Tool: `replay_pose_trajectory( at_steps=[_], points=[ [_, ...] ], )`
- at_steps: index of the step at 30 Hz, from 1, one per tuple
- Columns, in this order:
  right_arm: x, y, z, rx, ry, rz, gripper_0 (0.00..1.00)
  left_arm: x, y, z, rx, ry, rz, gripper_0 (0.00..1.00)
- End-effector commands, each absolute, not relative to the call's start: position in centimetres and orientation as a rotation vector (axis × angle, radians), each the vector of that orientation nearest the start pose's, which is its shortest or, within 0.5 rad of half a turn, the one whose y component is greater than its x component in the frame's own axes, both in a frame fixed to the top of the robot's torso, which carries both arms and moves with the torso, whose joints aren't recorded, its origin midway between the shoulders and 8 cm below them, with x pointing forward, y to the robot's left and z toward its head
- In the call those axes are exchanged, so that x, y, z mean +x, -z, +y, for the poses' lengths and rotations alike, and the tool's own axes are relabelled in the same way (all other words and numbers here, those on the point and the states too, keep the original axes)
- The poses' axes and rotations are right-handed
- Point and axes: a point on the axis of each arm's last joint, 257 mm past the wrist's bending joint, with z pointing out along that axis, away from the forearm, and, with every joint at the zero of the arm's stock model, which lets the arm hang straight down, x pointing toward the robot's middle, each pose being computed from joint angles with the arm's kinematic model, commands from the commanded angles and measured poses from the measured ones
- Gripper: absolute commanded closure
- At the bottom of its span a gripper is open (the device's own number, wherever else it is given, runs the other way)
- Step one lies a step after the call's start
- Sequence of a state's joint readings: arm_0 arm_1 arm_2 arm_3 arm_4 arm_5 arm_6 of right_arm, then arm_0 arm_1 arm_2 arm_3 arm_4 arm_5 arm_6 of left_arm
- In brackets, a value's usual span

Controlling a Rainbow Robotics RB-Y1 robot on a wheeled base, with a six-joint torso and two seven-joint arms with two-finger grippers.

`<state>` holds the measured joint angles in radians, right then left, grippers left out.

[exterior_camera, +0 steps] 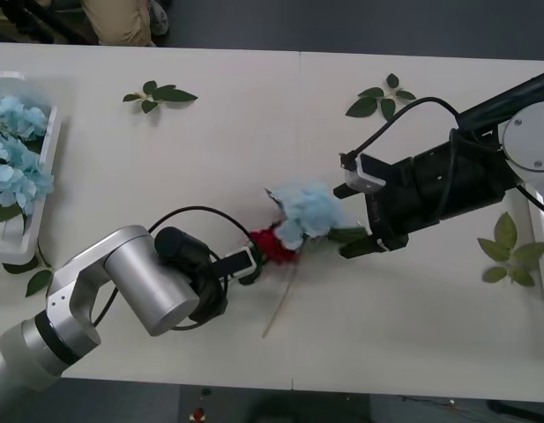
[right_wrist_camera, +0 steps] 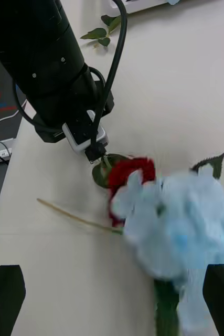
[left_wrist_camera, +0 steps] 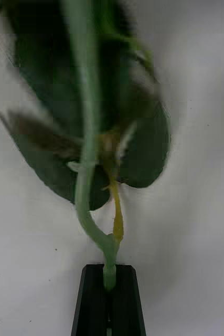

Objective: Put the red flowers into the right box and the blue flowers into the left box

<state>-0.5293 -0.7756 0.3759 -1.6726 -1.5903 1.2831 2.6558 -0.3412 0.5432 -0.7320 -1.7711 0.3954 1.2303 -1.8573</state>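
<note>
A red flower (exterior_camera: 272, 245) lies mid-table, its bloom against a pale blue flower (exterior_camera: 307, 211). My left gripper (exterior_camera: 252, 262) is right beside the red bloom and is shut on a thin green stem (left_wrist_camera: 93, 173) with dark leaves. The same left gripper (right_wrist_camera: 94, 151) faces the red flower (right_wrist_camera: 130, 176) in the right wrist view. My right gripper (exterior_camera: 355, 242) is open, and its black fingers (right_wrist_camera: 222, 294) stand either side of the blue flower's (right_wrist_camera: 188, 226) leaf. The left box (exterior_camera: 49, 150) at the far left holds several blue flowers (exterior_camera: 16, 159). A strip of the right box (exterior_camera: 541, 233) shows at the right edge.
Loose leaf sprigs lie at the back left (exterior_camera: 159, 95), back right (exterior_camera: 382, 99), near the right box (exterior_camera: 510, 251) and by the left box (exterior_camera: 29, 275). A bare tan stem (exterior_camera: 279, 304) lies below the flowers. The table's front edge runs along the bottom of the front view.
</note>
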Motion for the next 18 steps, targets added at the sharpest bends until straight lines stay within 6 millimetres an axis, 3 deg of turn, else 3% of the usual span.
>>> replay_pose_trajectory(
  at_steps=[1,6,11,14,18],
  points=[
    [41.1,19.4,-9.5,-1.732,-0.602,1.619,0.00,42.4,37.7,15.0,1.377,-0.209,2.299,0.99],
    [41.2,19.3,-9.5,-1.727,-0.602,1.618,0.00,43.4,36.5,16.8,1.332,-0.231,2.308,1.00],
    [41.2,19.2,-9.4,-1.722,-0.603,1.615,0.00,45.4,32.7,20.2,1.165,-0.222,2.352,1.00],
    [41.3,19.1,-9.4,-1.717,-0.603,1.614,0.00,45.2,29.6,18.8,1.079,-0.036,2.340,0.99],
    [41.3,19.0,-9.4,-1.713,-0.607,1.612,0.00,43.6,25.1,13.4,1.091,0.200,2.241,1.00]
  ],
)
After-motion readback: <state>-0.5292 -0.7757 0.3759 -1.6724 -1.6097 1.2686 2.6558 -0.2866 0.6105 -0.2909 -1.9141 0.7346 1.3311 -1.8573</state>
